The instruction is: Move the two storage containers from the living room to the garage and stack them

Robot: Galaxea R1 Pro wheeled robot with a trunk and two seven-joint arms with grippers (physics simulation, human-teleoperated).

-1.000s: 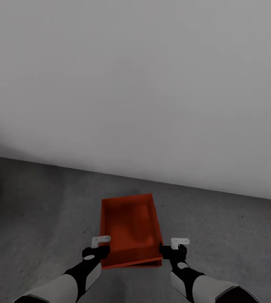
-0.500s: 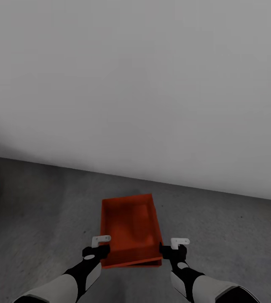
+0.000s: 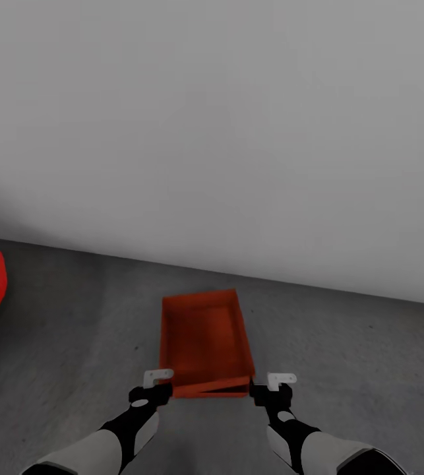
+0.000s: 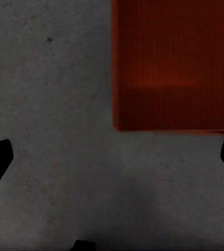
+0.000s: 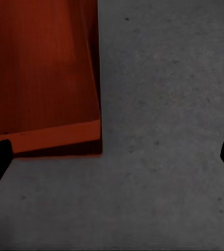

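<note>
Bins (image 3: 205, 343) sit nested on the floor (image 3: 357, 356) at lower centre, both grippers (image 3: 151, 390) (image 3: 272, 390) spread and empty beside them, apparently after release.

Flat, diffuse sim lighting, no visible source, no glare. White wall (image 3: 238, 132) evenly lit, grading darker toward its base at far left. Dark grey floor (image 3: 370, 356) matte, faint mottling. All views soft and low-res; edges smeared. Orange-red containers (image 3: 205, 340) show soft interior shading and, beyond the jaws in wrist views, a thin contact shadow. No edge distortion.
</note>
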